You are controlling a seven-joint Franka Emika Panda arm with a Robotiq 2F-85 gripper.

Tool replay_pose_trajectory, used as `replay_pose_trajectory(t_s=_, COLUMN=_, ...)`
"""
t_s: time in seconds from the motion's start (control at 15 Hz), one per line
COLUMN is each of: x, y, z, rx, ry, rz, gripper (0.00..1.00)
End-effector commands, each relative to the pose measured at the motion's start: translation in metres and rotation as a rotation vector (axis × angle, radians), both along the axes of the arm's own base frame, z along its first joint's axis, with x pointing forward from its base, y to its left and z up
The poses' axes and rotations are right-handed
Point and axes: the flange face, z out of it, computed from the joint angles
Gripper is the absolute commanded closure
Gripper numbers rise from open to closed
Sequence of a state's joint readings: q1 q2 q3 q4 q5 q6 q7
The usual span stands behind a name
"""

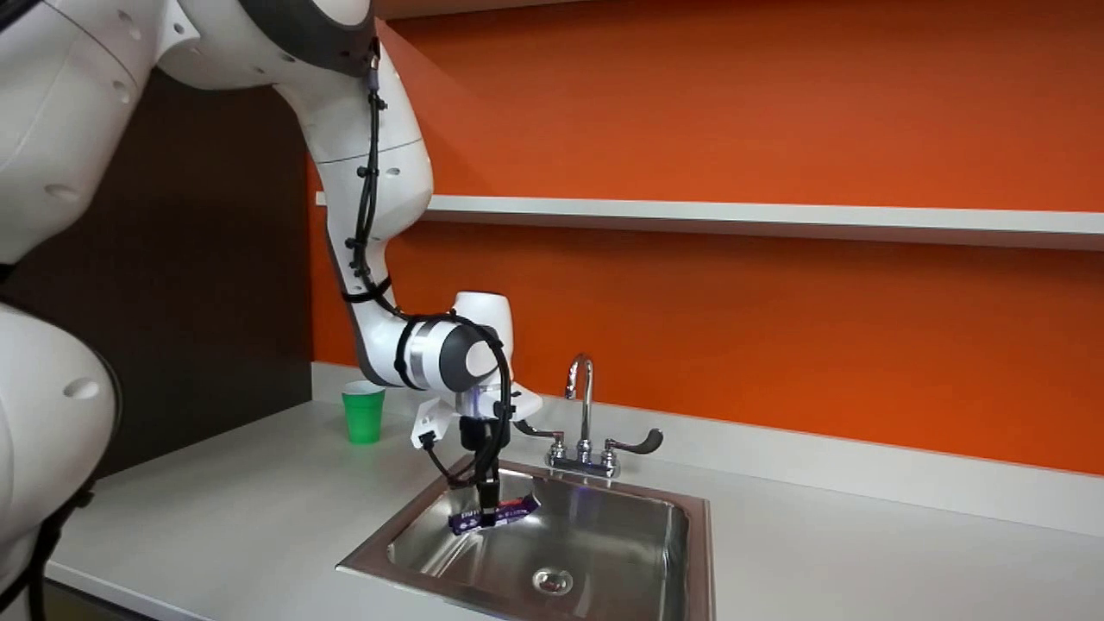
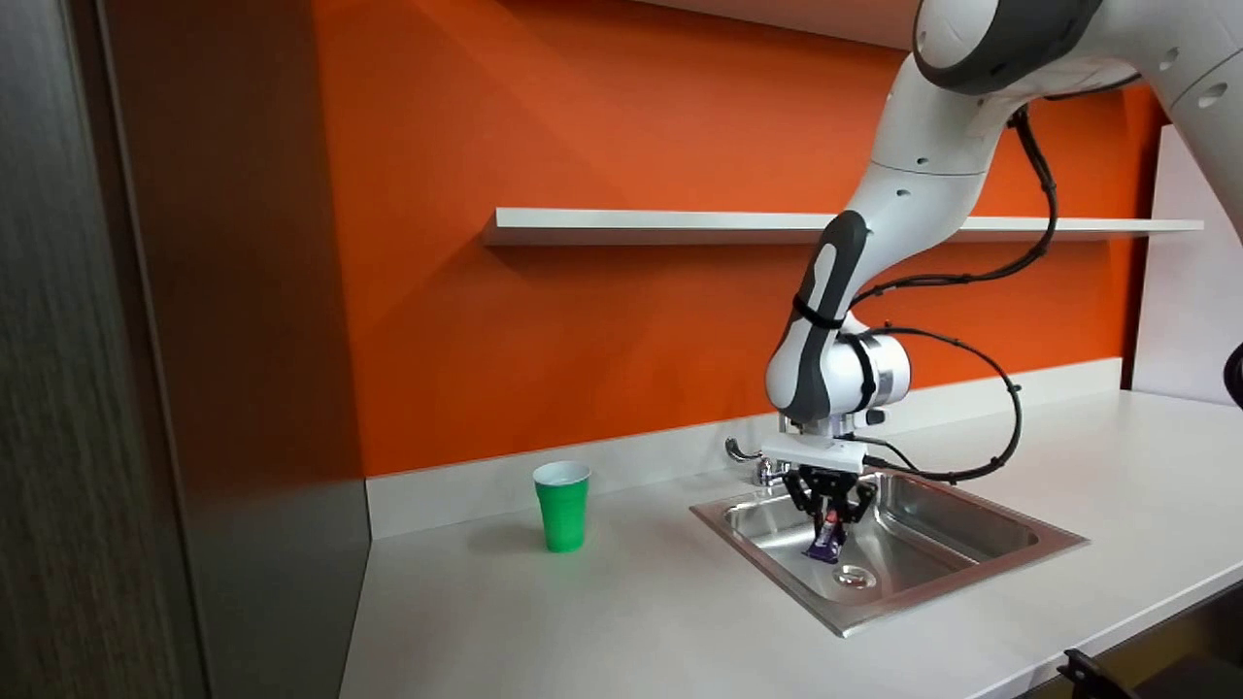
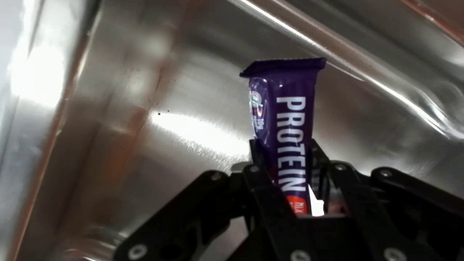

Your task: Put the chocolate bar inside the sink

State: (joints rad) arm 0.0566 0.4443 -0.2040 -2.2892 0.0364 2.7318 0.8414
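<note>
The chocolate bar [image 3: 291, 119] is in a purple wrapper with large white "PROTEIN" letters and a red patch. In the wrist view my gripper [image 3: 284, 148] is shut on it, a finger on each side, with one end sticking out past the fingertips. The bar also shows in both exterior views [image 1: 517, 511] [image 2: 825, 549], below the gripper body and over the steel sink [image 1: 700, 552]. The fingertips [image 1: 488, 517] are within the sink's outline, on the faucet side. I cannot tell whether the bar touches the basin. Part of the bar is hidden by the fingers.
A chrome two-handled faucet [image 1: 586, 431] stands behind the sink, close to the gripper. A green cup [image 2: 562, 510] stands on the pale countertop [image 2: 631, 621]. A white shelf [image 1: 759, 211] runs along the orange wall. The round drain [image 1: 552, 581] is in the basin floor.
</note>
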Motion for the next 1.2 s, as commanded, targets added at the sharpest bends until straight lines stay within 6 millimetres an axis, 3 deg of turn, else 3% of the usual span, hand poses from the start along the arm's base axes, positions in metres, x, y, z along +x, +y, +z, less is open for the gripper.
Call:
replay_pose_trajectory(t_s=0.0, x=0.014, y=-0.003, z=-0.024, rx=0.008, ry=-0.008, rz=-0.025, gripper=0.92)
replay_pose_trajectory(t_s=0.53, x=0.023, y=-0.001, z=-0.078, rx=0.024, ry=0.019, rz=-0.062, gripper=0.92)
replay_pose_trajectory(t_s=1.07, x=0.026, y=-0.004, z=-0.098, rx=0.020, ry=0.033, rz=-0.081, gripper=0.92)
replay_pose_trajectory(t_s=1.13, x=0.026, y=-0.004, z=-0.099, rx=0.019, ry=0.035, rz=-0.081, gripper=0.59)
